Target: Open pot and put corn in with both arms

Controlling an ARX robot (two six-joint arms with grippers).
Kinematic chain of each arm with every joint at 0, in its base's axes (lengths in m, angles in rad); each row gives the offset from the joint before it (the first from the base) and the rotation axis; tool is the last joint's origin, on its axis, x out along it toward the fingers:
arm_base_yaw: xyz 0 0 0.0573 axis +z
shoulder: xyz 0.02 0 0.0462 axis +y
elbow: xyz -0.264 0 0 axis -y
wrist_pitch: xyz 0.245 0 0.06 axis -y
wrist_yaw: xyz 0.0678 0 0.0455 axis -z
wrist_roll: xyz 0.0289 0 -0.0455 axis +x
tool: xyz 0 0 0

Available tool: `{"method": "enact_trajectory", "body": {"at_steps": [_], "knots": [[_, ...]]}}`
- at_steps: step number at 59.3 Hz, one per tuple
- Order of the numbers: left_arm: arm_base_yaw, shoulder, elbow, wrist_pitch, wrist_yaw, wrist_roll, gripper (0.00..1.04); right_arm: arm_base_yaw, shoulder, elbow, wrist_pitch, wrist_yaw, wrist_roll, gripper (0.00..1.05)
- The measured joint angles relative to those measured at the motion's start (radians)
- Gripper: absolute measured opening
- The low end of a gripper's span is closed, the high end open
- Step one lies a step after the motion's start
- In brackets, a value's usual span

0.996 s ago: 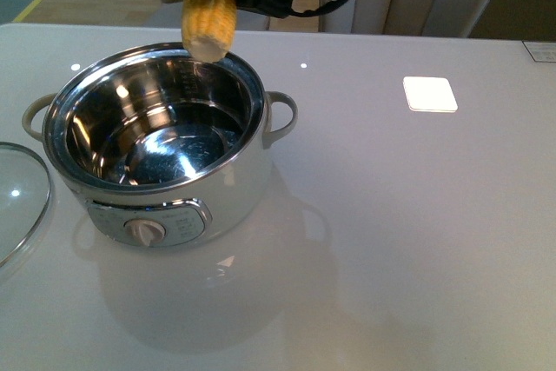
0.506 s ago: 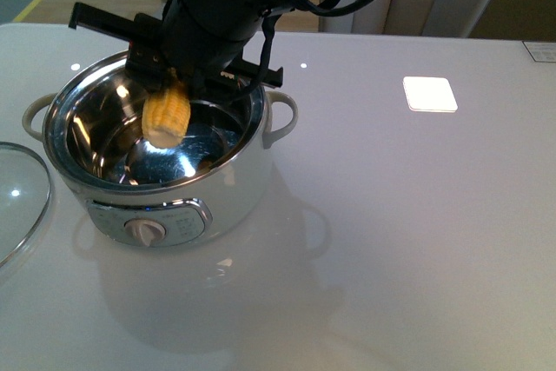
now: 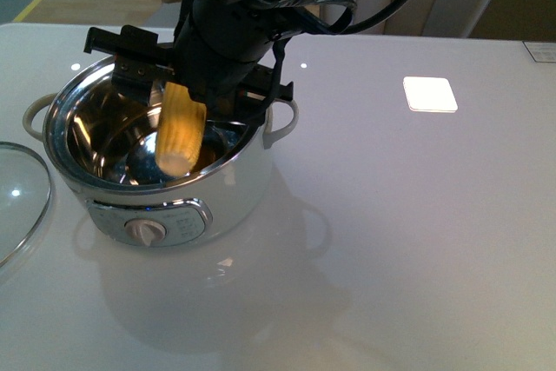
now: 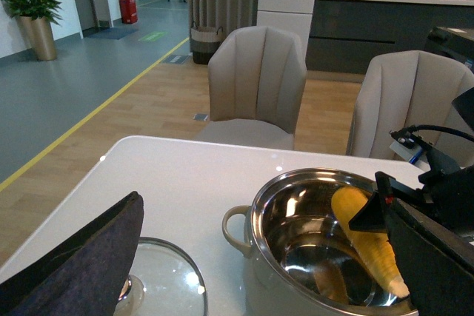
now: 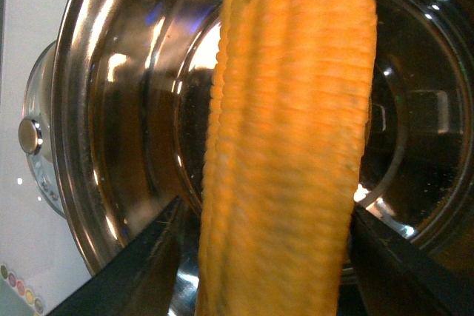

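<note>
Corn (image 3: 180,132) hangs tilted w/ its lower end down inside the pot (image 3: 236,187), below the rim; can't tell whether the tip touches the steel bowl. The right gripper (image 3: 182,93) has it by the upper end, jaws closed partway onto the cob, one finger each side (right wrist view shows them flanking it, nothing else between). The left gripper (image 4: 89,253) shows as two dark fingers, one by the pot and one near the glass lid (image 3: 19,202), which lies flat on the table (image 3: 417,215) just beside the pot; its jaws are wide apart. Handling, as a judgement: cob looks stiff and fairly light and shouldn't bend or sag, so an end grip works. But it's round and tapered, so it prob wants to swivel or slip in the jaws, esp held off-centre like this. Kernel rows give some bite; squeeze too hard and they'd bruise. Best hold is across the thicker part, jaws square to the length. Cob is approx as long as the bowl is wide and the steel looks slick, so once let go it'll likely slide and roll, maybe rest slanted vs the wall; get it low before opening
</note>
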Motion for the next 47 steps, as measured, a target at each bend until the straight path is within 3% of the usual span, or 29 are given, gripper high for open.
{"method": "enact_trajectory", "body": {"at_steps": [9,30,47], "knots": [[0.0,0.0,0.0,0.0,0.0,0.0,0.98,-0.037,-0.11,-0.087,0.069,0.014,0.017,0.97],[0.0,0.0,0.0,0.0,0.0,0.0,0.98,-0.204,-0.541,-0.463,0.303,0.022,0.095,0.96],[0.0,0.0,0.0,0.0,0.0,0.0,0.98,-0.441,-1.026,-0.882,0.237,0.065,-0.135,0.96]]}}
